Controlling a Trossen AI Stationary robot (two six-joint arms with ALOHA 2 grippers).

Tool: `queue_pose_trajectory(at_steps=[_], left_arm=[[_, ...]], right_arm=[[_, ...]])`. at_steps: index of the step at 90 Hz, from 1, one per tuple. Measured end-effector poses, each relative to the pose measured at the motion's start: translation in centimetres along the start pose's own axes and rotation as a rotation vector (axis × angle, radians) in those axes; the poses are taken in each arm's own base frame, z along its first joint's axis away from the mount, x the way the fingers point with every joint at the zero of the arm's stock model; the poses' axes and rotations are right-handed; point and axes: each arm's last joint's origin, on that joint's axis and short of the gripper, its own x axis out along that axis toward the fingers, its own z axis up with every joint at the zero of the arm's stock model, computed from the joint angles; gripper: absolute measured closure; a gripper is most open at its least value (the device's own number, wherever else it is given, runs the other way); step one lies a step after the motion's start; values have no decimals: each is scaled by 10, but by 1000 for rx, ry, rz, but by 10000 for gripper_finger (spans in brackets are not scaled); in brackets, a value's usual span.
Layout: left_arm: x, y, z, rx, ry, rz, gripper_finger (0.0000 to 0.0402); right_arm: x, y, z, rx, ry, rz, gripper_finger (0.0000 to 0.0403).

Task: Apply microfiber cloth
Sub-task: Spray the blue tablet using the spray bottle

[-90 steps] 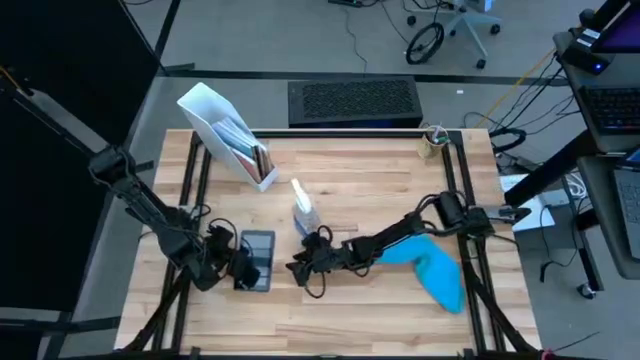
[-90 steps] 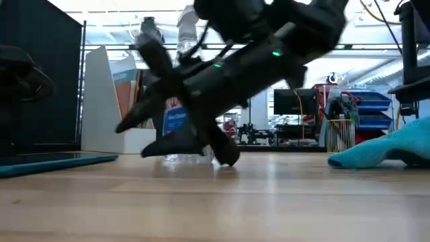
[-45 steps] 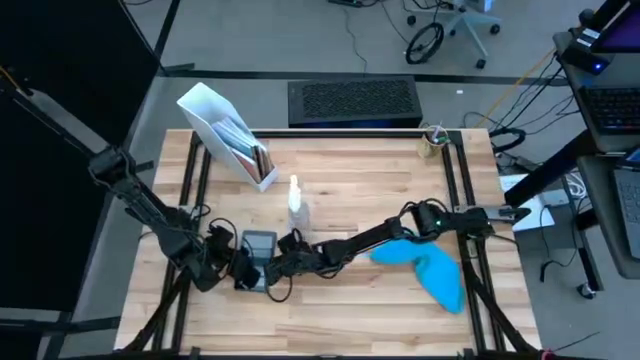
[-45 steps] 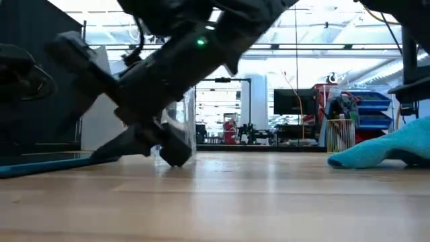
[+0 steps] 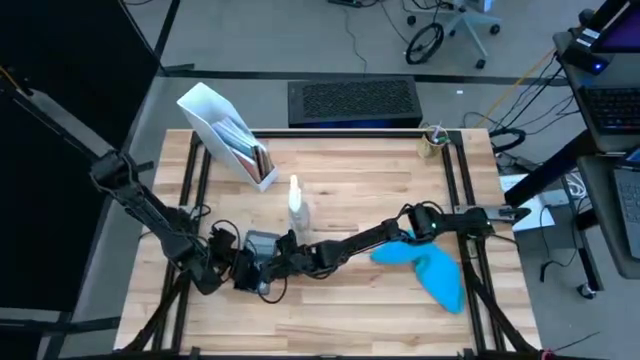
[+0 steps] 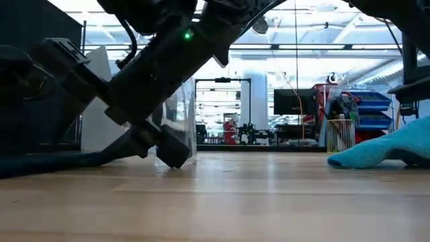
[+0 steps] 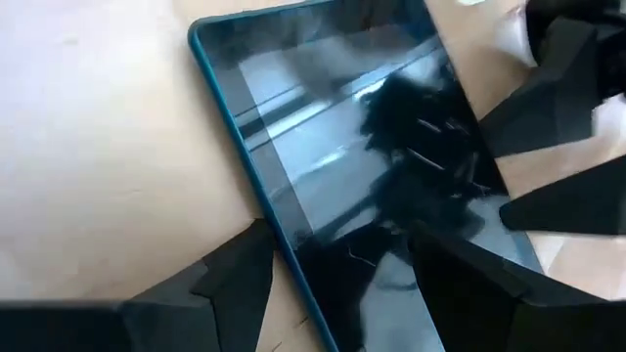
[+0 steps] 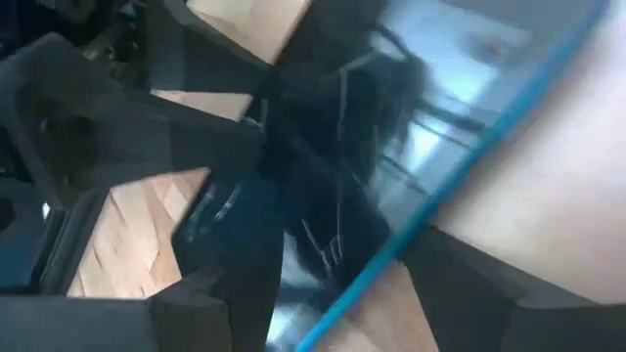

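Note:
The microfiber cloth (image 5: pixel 432 265) is a sky-blue rag lying bunched on the table's right side, also in the low view (image 6: pixel 386 151), with no gripper on it. A dark tablet with a teal rim (image 5: pixel 260 243) lies on the left part of the table. My left gripper (image 5: pixel 243 270) stands open over the tablet's near end (image 7: pixel 333 166). One finger is beside the tablet's edge, the other over its face. My right gripper (image 5: pixel 272 262), stretched across from the right, is open with the tablet's teal edge (image 8: pixel 469 88) between its fingers. My left gripper comes slanting down at the tablet's near end (image 7: pixel 293 244); I cannot tell whether its fingers touch the tablet. My right gripper comes low from the table's right side, astride the tablet's right long edge (image 8: pixel 391 244); I cannot tell whether it touches.
A small clear spray bottle (image 5: pixel 298 208) stands upright just beyond the right arm. A white file holder (image 5: pixel 228 135) stands at the far left, a small cup (image 5: pixel 432 140) at the far right corner. Bare wood lies along the near edge.
My right gripper has swept low across the table toward its left edge, from beside the spray bottle to the tablet, the arm stretching out. The cloth has stayed where it was.

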Motion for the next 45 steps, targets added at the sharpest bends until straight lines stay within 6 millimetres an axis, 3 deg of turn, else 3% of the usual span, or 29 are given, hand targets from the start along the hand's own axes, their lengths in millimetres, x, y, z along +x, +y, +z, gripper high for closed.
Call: queue_pose_trajectory(at_steps=[27,45], left_arm=[[1,-6,-2,8,4,-54,181],[0,-6,-1,12,-18,-52,181]], right_arm=[[0,9,-4,-142,-43,97,212],[-2,12,-8,-191,-79,103,303]])
